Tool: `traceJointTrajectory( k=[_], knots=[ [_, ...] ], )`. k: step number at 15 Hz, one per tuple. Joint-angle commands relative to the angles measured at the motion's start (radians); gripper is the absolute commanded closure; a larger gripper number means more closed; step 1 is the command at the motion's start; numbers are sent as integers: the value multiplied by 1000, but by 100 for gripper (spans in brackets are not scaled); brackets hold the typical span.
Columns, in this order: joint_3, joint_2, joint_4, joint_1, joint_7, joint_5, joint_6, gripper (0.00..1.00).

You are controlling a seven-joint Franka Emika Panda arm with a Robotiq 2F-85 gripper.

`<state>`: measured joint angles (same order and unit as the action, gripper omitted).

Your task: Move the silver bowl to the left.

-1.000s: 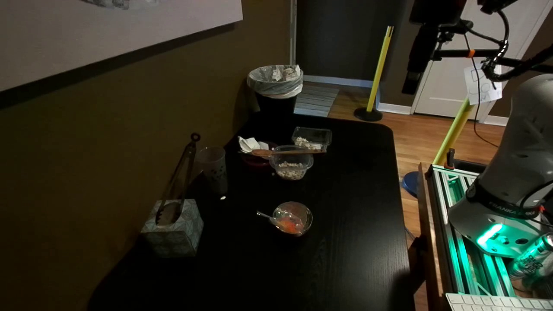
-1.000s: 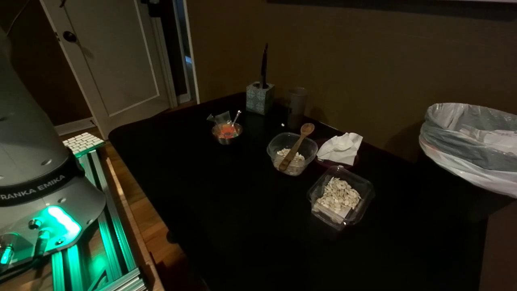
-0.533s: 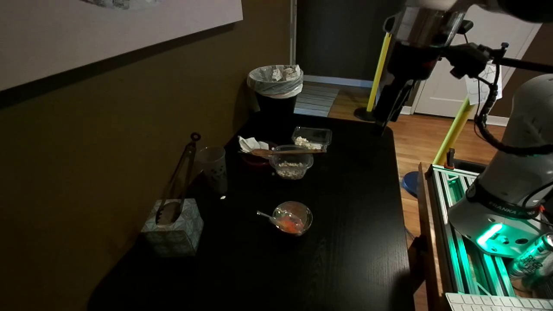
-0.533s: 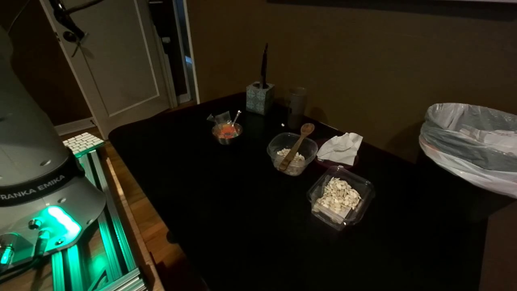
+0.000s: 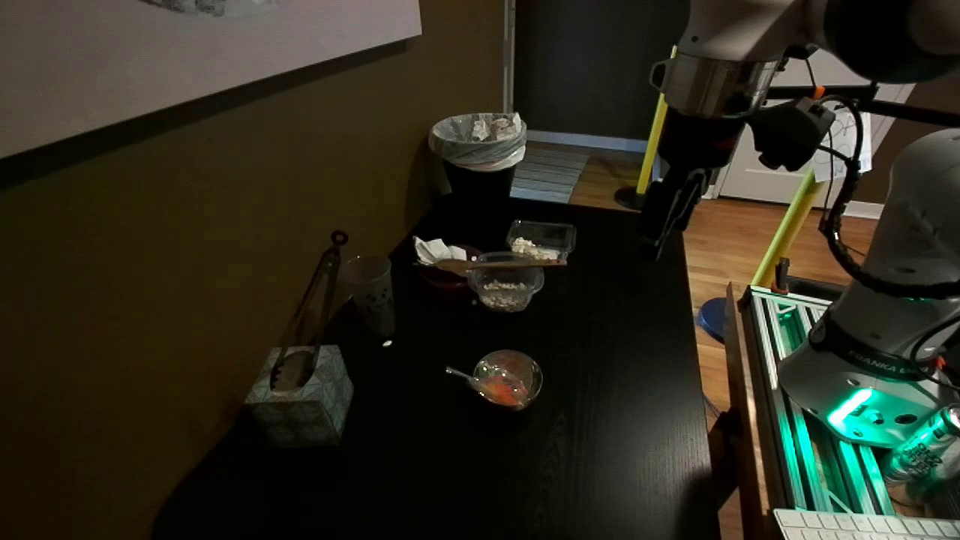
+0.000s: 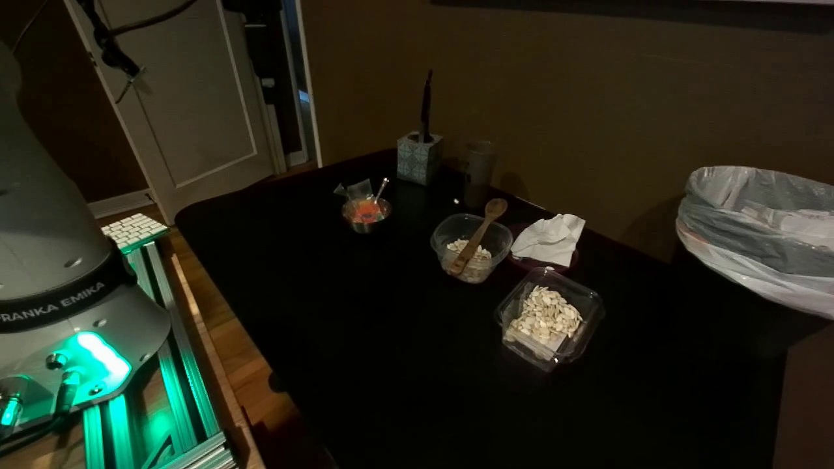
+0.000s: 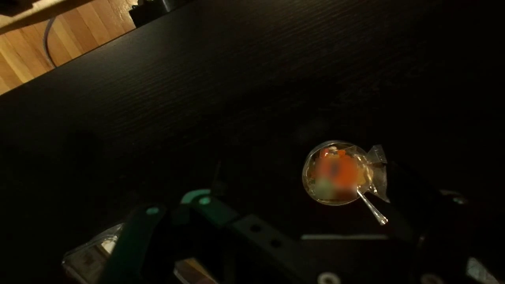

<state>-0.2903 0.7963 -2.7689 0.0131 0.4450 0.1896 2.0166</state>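
Wrist view gives us the silver bowl from above, upright on the black table. Its orange-red contents are blurred there, so we cannot name them; a slim metal utensil handle leans out over the rim, and near it pokes a clear wrapper. Toward the brown wall we find a patterned tissue box with dark tongs standing in its top, and near that a tall translucent cup. Farther along, a wooden spoon lies across a clear plastic bowl of pale seeds. Just beside it sits a maroon dish under a crumpled paper napkin, and near both stands a clear clamshell container of pumpkin seeds. In an exterior view we see the gripper in the air, pointing down, well apart from the silver bowl; the wrist view shows us its fingers spread apart. A bag-lined trash can stands at the table's end, and in both exterior views the Panda arm has its base lit green.
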Motion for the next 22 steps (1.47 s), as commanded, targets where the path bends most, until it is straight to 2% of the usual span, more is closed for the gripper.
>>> traceJointTrajectory(
  k=[1,3,8,10,11,12,14,18,20,22],
  knots=[
    [34,-56,13,-25,-5,12,23,0],
    [49,-180,21,-42,-41,58,102,0],
    [-8,-462,15,-23,-64,165,356,0],
    [-6,-590,48,-22,-64,172,415,0],
    [41,-651,71,-60,-48,139,414,0],
    [48,-521,18,-71,-42,125,392,0],
    [65,-576,34,-80,-45,122,401,0],
    [69,-548,35,-87,-45,123,402,0],
    [84,-618,53,-105,-62,195,495,0],
    [94,-710,64,-127,-76,255,658,0]
  ],
)
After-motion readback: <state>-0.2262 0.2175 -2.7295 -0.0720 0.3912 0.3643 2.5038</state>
